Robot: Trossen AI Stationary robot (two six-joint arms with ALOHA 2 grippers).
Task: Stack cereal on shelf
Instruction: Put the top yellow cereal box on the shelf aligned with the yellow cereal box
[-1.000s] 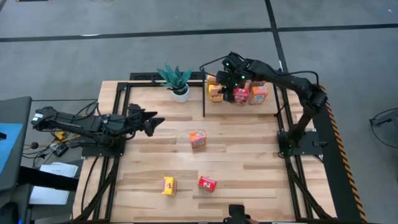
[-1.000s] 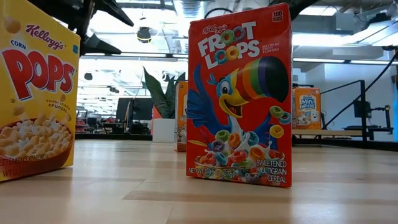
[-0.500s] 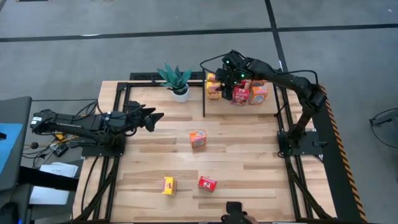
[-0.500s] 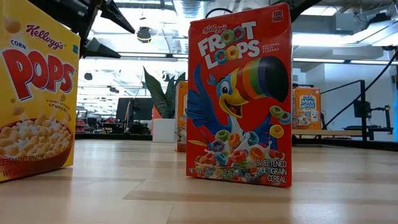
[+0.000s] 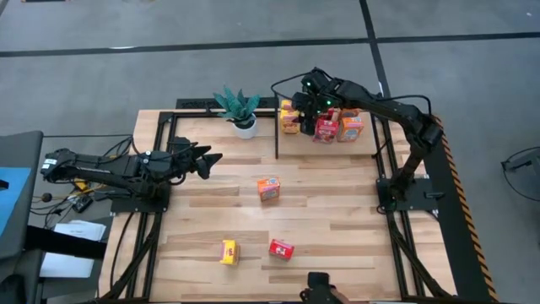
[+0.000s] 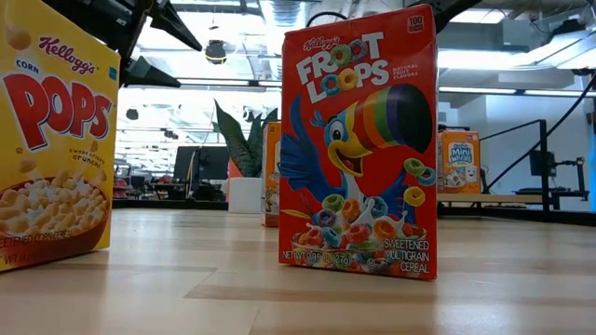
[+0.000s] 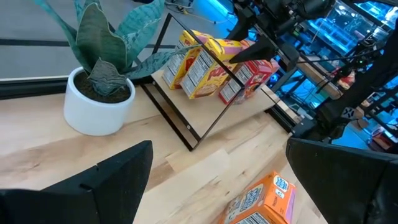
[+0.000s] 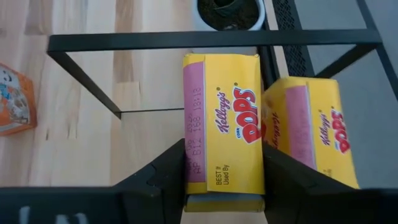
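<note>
Straddling a yellow box (image 8: pixel 222 127), the right hand (image 8: pixel 221 180) stands unseen low.

My right end effector (image 5: pixel 302 118) sits inside the shelf (image 5: pixel 277 135), hemmed by its black rails and the cereal boxes (image 5: pixel 337 127) packed there. The potted plant (image 5: pixel 240 110) stands just beside the shelf's post. Mid-counter (image 5: pixel 337 219), three boxes stand well apart, with open wood between them for my left end effector (image 5: pixel 211 160).

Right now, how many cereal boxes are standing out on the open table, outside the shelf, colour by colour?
Yellow box: 1
Red box: 1
Orange box: 1
Total: 3
</note>
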